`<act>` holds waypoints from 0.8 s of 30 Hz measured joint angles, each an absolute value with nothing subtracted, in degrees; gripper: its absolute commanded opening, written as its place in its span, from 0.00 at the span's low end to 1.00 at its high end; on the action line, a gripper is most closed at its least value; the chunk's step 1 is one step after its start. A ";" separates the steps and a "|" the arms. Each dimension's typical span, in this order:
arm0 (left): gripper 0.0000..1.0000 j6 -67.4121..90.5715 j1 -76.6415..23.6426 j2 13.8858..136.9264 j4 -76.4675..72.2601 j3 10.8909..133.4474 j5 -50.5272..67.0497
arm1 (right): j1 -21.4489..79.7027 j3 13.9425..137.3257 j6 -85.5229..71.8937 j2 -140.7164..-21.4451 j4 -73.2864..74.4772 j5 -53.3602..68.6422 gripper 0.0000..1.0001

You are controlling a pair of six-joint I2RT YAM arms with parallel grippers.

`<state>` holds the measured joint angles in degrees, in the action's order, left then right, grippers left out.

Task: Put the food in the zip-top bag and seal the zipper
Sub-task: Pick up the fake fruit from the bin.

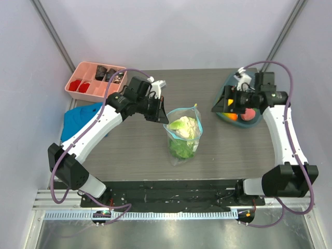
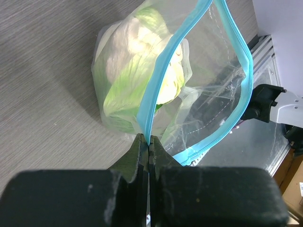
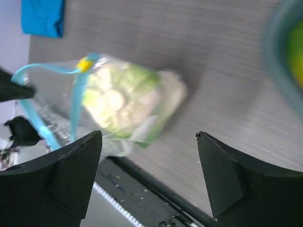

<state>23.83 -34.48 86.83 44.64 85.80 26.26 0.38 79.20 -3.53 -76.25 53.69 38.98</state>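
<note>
The clear zip-top bag lies mid-table with the white cauliflower inside it. My left gripper is shut on the light-blue zipper at the bag's mouth and holds that edge up; the mouth gapes open. The cauliflower shows through the plastic. My right gripper is open and empty at the left rim of the teal bowl, which holds an orange fruit and a red fruit. In the right wrist view the open gripper faces the bagged cauliflower.
A pink divided tray with dark brown and red pieces stands at the back left. A blue folded cloth lies at the left edge and also shows in the right wrist view. A yellow slider sits on the zipper.
</note>
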 measured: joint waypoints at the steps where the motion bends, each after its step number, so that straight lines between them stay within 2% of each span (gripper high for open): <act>1: 0.00 23.75 -34.48 86.83 44.64 85.80 26.33 | -2.22 80.09 -1.76 -77.19 54.13 39.09 0.88; 5: 0.00 23.55 -34.48 86.83 44.64 85.80 26.68 | -7.92 83.11 6.52 -82.91 55.37 35.38 0.87; 15: 0.00 23.62 -34.48 86.83 44.49 85.78 27.07 | -7.84 84.86 20.36 -101.58 51.18 23.05 0.86; 24: 0.00 23.62 -34.48 86.83 44.45 85.78 27.07 | -7.84 86.91 26.24 -109.54 46.46 19.90 0.87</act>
<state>23.62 -34.48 86.83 44.45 85.78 27.07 -7.84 86.91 26.24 -109.54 46.46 19.90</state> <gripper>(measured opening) 0.016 0.860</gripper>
